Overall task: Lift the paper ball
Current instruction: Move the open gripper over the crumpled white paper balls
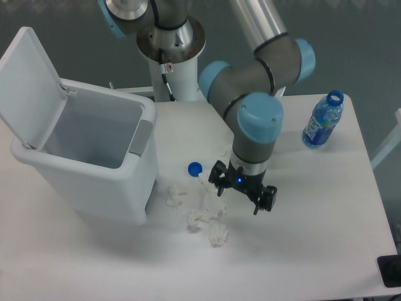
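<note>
The paper ball is lying on the white surface, the lowest of several wads, near the blue bottle cap. We are hovering our pincer just up and right of it, jaws spread wide, holding nothing. We are approaching; next we judge a shift left, then descent.

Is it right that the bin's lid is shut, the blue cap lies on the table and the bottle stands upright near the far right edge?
Not quite: the bin's lid is open, swung up and back, as the camera view shows. The blue cap does lie on the table, and the bottle does stand upright near the far right edge.
</note>
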